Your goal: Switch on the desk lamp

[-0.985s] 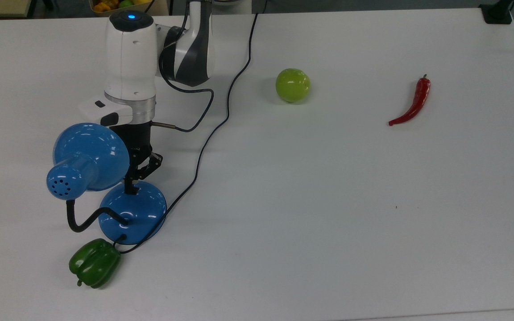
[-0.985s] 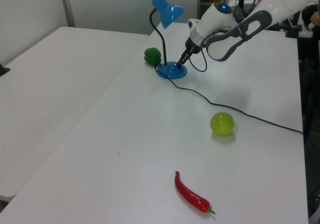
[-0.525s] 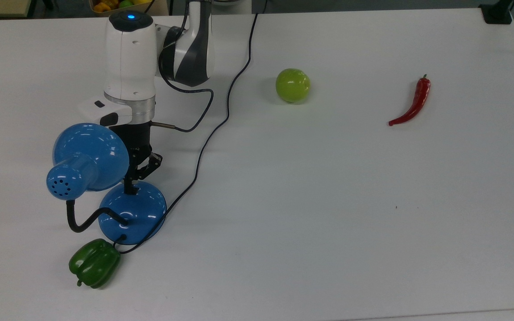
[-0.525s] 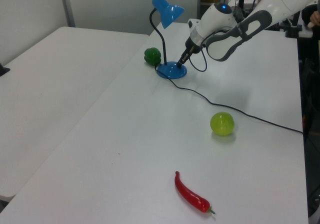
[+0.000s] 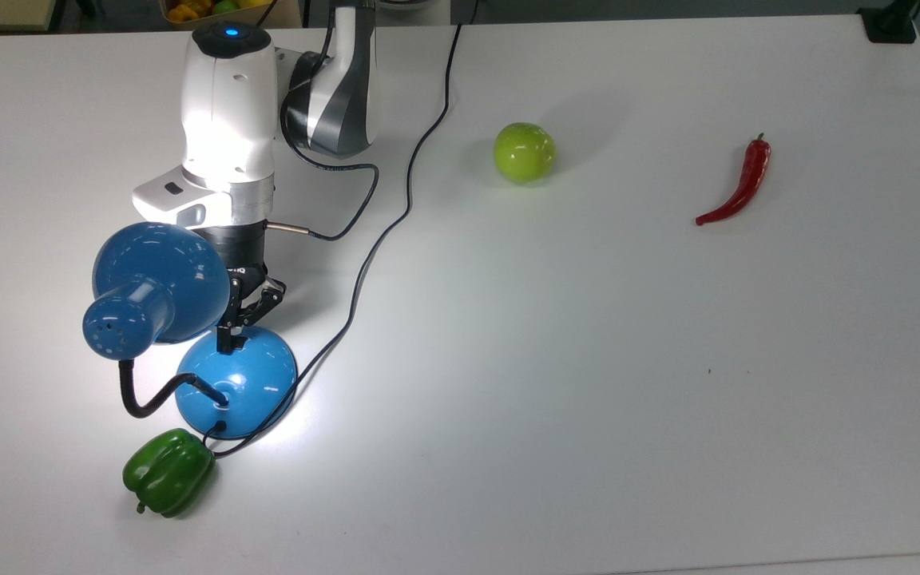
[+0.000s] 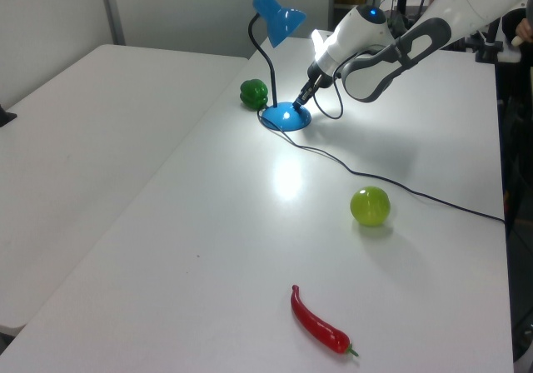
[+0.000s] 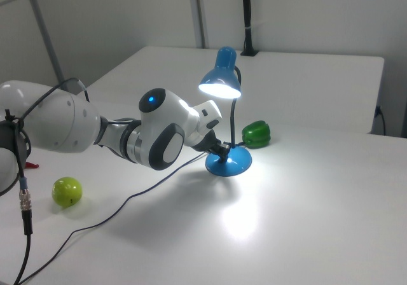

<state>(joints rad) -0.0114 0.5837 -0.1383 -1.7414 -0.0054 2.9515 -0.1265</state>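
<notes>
The desk lamp stands at the top view's left, with its blue cone shade point(image 5: 158, 281), black gooseneck point(image 5: 148, 397) and round blue base point(image 5: 238, 385). It is lit: the shade's point(image 7: 220, 81) opening glows and a bright patch lies on the table point(image 7: 245, 224). My gripper point(image 5: 226, 340) is shut, and its tip rests on the upper part of the base by the small black switch. The left view has the gripper point(image 6: 298, 105) slanting down onto the base point(image 6: 286, 118) under the shade point(image 6: 279, 18).
A green bell pepper point(image 5: 168, 471) lies just beside the base. The lamp's black cord point(image 5: 396, 216) runs across the table toward the top view's upper edge. A green apple point(image 5: 524, 152) and a red chili point(image 5: 739, 188) lie further to the top view's right.
The lamp has gone from dark to lit, brightening the table around the base. My arm shifted slightly toward the top view's left; the gripper tip stays at the base.
</notes>
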